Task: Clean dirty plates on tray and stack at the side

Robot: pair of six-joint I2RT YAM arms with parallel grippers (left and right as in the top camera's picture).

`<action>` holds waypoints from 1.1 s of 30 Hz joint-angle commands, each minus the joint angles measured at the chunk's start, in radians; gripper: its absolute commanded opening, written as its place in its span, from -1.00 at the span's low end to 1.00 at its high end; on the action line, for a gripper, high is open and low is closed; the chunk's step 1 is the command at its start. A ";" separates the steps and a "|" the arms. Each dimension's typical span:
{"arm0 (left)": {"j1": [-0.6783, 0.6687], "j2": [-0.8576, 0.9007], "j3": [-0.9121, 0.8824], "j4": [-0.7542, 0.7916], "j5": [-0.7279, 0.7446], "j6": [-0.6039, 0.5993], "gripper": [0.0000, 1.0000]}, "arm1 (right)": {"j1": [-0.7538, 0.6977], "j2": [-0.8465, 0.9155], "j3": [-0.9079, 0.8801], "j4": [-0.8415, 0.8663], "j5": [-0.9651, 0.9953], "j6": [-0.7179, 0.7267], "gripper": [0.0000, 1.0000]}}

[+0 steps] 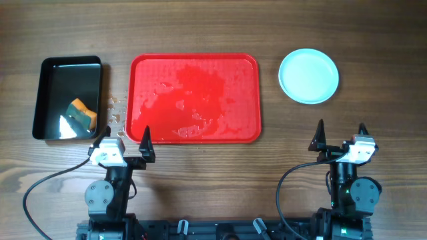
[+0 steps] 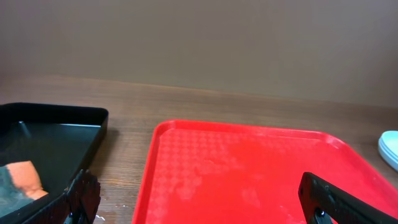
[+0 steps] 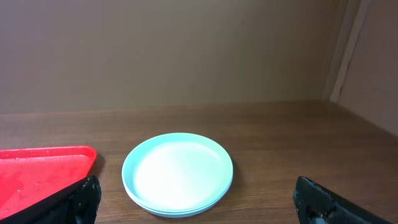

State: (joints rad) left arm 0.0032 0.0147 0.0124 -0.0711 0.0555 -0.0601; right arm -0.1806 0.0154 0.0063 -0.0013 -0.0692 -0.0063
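Sitting stacked on the worktop [image 1: 213, 180] right of the wet tray [image 1: 233, 73], the plates [image 1: 308, 76] look light, stiff, possibly slick, best pinched at the rim; left gripper [image 1: 125, 137] and right gripper [image 1: 341, 133] gape wide, empty.

The wooden counter [image 1: 213, 27] carries a black pan [image 1: 39, 100] at the left, the red tray [image 1: 233, 73] in the middle and the stacked plates [image 1: 308, 76] at the right, none touching. Water droplets [image 1: 117, 110] speckle the wood between pan and tray.
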 commanded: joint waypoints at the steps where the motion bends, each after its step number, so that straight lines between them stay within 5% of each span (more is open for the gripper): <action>1: 0.013 -0.012 -0.007 -0.005 -0.031 0.057 1.00 | -0.006 -0.012 -0.001 0.002 0.014 -0.017 0.99; 33: 0.051 -0.012 -0.007 -0.005 -0.023 0.055 1.00 | -0.006 -0.012 -0.001 0.002 0.014 -0.017 0.99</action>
State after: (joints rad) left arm 0.0490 0.0143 0.0124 -0.0738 0.0414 -0.0261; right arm -0.1806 0.0154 0.0063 -0.0013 -0.0692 -0.0063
